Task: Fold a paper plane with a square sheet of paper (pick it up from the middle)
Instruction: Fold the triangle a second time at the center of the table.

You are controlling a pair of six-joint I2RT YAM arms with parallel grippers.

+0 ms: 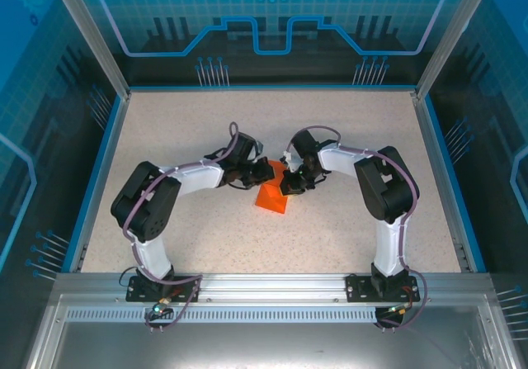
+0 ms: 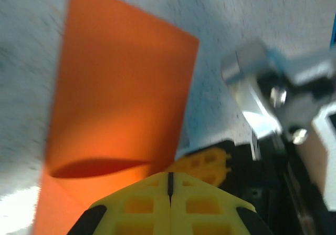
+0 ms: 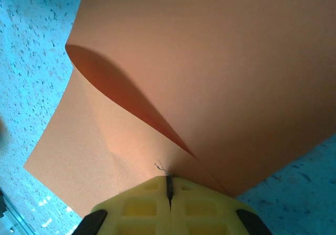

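Loosely doubled, the orange sheet of paper (image 3: 210,61) bulges uncreased.

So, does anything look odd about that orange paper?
Nothing damaged. The paper is folded over in a loose, uncreased curl, its layers gaping open away from where the right end effector pinches it.

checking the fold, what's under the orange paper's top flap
The lower layer of the same thin orange paper sheet; speckled table shows around it. Beneath that layer is hidden.
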